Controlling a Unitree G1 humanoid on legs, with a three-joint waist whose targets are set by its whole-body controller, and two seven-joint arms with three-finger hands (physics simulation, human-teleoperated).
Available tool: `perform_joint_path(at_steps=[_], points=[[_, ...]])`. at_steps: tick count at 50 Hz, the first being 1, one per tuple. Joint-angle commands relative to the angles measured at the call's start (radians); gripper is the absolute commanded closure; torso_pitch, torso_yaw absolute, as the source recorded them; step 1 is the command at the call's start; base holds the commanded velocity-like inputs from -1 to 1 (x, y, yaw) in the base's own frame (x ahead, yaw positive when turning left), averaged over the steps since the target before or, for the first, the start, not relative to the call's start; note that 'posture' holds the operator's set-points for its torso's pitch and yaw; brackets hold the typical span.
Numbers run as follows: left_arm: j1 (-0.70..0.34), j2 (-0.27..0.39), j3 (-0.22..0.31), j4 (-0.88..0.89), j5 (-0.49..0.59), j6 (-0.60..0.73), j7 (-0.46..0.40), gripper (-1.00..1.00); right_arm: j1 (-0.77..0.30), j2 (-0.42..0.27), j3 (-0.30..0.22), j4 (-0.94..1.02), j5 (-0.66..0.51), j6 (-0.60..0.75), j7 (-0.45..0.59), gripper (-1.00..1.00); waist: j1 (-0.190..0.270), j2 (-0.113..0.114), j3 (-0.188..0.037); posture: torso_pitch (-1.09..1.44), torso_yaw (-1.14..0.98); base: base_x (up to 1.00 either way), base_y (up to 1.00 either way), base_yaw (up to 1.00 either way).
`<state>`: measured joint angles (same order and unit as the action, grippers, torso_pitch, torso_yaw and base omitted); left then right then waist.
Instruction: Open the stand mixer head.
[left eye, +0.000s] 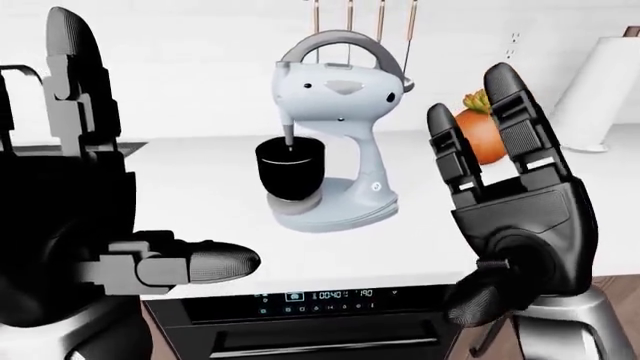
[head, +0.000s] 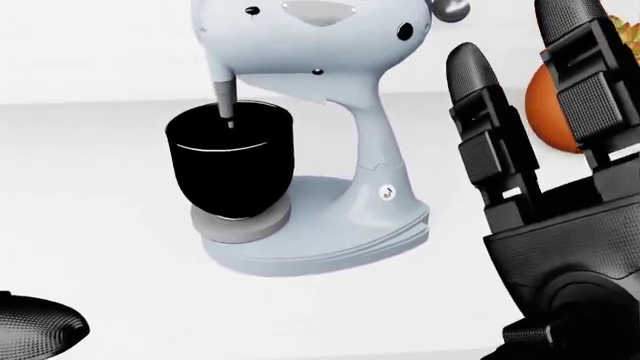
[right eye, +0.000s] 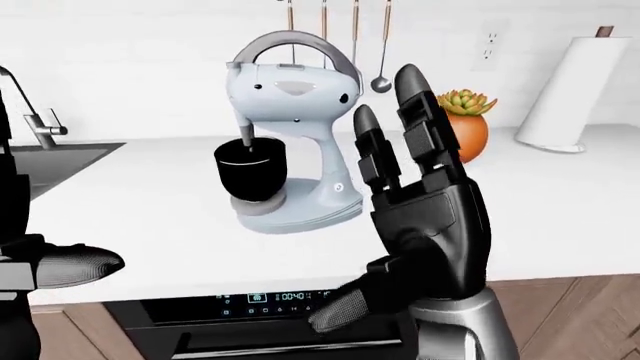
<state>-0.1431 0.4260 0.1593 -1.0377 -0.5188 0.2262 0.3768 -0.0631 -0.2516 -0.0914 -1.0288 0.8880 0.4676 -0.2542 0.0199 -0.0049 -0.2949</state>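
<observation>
The stand mixer (left eye: 335, 127) sits on the white counter (left eye: 200, 225), at about 12 o'clock from the robot and a little toward the wall. Its head (left eye: 340, 82) is down, and the beater rod (left eye: 288, 139) dips into the black bowl (left eye: 290, 169) at the mixer's 9 o'clock side. A gray loop handle (left eye: 340, 41) curves over the top of the head. The right hand (left eye: 515, 195) is held up at the mixer's 3 o'clock, palm facing in, fingers (left eye: 455, 154) straight and spread, holding nothing. The left hand (left eye: 90, 217) is up at 9 o'clock, also wide and empty, with its thumb (left eye: 195, 264) sticking out toward the middle. Neither hand touches the mixer yet. To do this step well, I think one hand should go to the nose of the head above the bowl, or hook under the loop handle, and push up gently so the head tips back. The other hand could press on the base (left eye: 335, 210) so the mixer does not slide. There is lots of bare counter at 9 o'clock. At 3 o'clock there is an orange plant pot (right eye: 465, 131) and a paper towel roll (right eye: 570, 94), so the right hand should be careful there. The counter edge is near the robot, above the oven panel (left eye: 320, 296), and spoons (right eye: 380, 45) hang on the wall at 12 o'clock.
</observation>
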Motion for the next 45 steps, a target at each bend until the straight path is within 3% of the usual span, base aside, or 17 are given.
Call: perform_joint_path(at_steps=[1, 5, 10, 18, 28, 35, 38, 45], points=[[-0.014, 0.008, 0.006, -0.009, 0.005, -0.017, -0.003, -1.00, -0.065, 0.002, -0.056, -0.018, 0.181, 0.045, -0.112, -1.00, 0.001, 0.001, 0.002, -0.43, 0.00, 0.00, 0.00, 0.00], [-0.015, 0.007, 0.006, -0.009, 0.006, -0.016, -0.005, -1.00, -0.141, 0.023, -0.112, -0.008, 0.317, 0.101, -0.220, -1.00, 0.001, 0.000, 0.001, -0.43, 0.00, 0.00, 0.00, 0.00], [-0.015, 0.005, 0.007, -0.009, 0.007, -0.015, -0.007, -1.00, -0.137, 0.035, -0.105, 0.011, 0.337, 0.109, -0.231, -1.00, 0.003, -0.003, -0.002, -0.43, 0.00, 0.00, 0.00, 0.00], [-0.015, 0.006, 0.015, -0.009, 0.003, -0.016, -0.007, -1.00, -0.094, 0.079, -0.080, 0.057, 0.330, 0.119, -0.220, -1.00, 0.005, -0.006, -0.005, -0.43, 0.00, 0.00, 0.00, 0.00], [-0.013, -0.003, 0.014, -0.009, 0.005, -0.012, -0.010, -1.00, -0.010, 0.117, -0.066, 0.047, 0.228, 0.120, -0.141, -1.00, 0.007, -0.008, -0.007, -0.43, 0.00, 0.00, 0.00, 0.00], [-0.014, -0.006, 0.013, -0.009, 0.004, -0.012, -0.011, -1.00, -0.013, 0.133, -0.065, 0.100, 0.251, 0.152, -0.171, -1.00, 0.002, -0.007, -0.008, -0.43, 0.00, 0.00, 0.00, 0.00], [-0.012, -0.012, 0.008, -0.009, 0.011, -0.012, -0.015, -1.00, 0.004, 0.147, -0.039, 0.128, 0.209, 0.159, -0.144, -1.00, 0.001, -0.007, -0.008, -0.43, 0.00, 0.00, 0.00, 0.00], [-0.015, -0.020, 0.013, -0.009, 0.013, -0.005, -0.023, -1.00, -0.032, 0.160, -0.036, 0.188, 0.166, 0.160, -0.126, -1.00, -0.001, -0.005, -0.007, -0.43, 0.00, 0.00, 0.00, 0.00]])
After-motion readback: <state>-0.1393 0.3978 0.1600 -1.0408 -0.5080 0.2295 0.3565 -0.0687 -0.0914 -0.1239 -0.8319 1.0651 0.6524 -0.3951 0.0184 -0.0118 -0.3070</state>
